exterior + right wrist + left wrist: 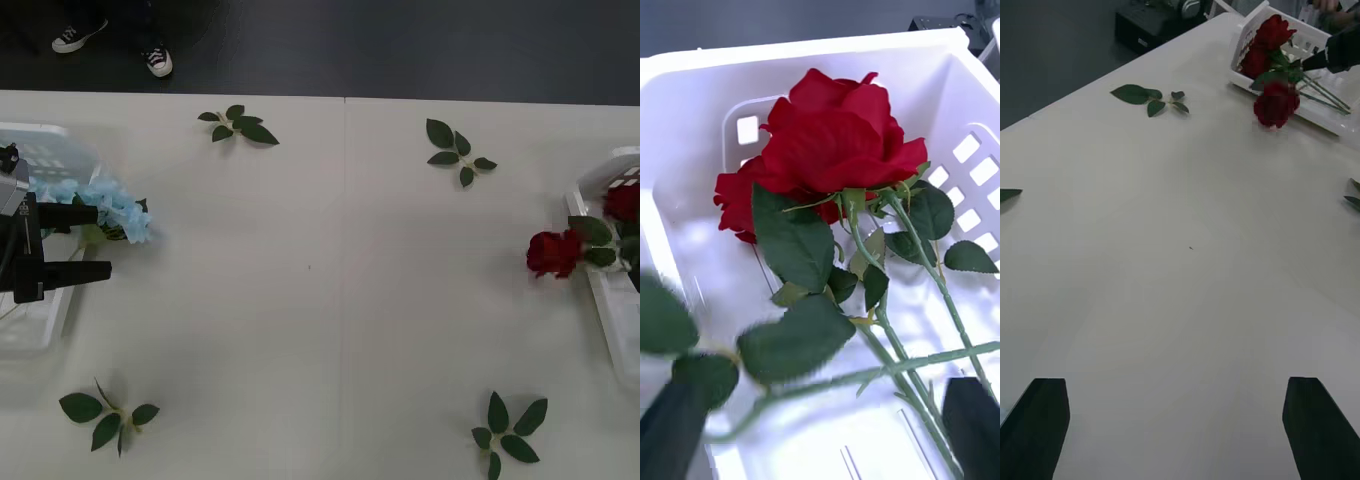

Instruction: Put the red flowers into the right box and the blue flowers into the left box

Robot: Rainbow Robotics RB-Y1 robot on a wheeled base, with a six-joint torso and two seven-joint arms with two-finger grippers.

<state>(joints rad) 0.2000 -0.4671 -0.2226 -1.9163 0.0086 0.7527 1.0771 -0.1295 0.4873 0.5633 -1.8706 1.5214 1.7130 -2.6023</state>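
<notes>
Left gripper (90,242), fingers spread apart and empty, hovers over the left box (40,145) beside the blue flowers (118,212). Red flowers (831,150) lie in the right box (685,97), one bloom (553,252) hanging over its wall; right gripper (820,431) parted around the stems

Pale blue flowers (112,208), hydrangea-like clusters, lie across the rim of the left box (40,150), a white latticed tray at the surface's left edge, their petals spilling onto the surface. At the right edge, red flowers (556,252) rest in the right box (612,300), a white slatted tray; one rose hangs its bloom over the rim, the others lie inside on green leafy stems.
</notes>
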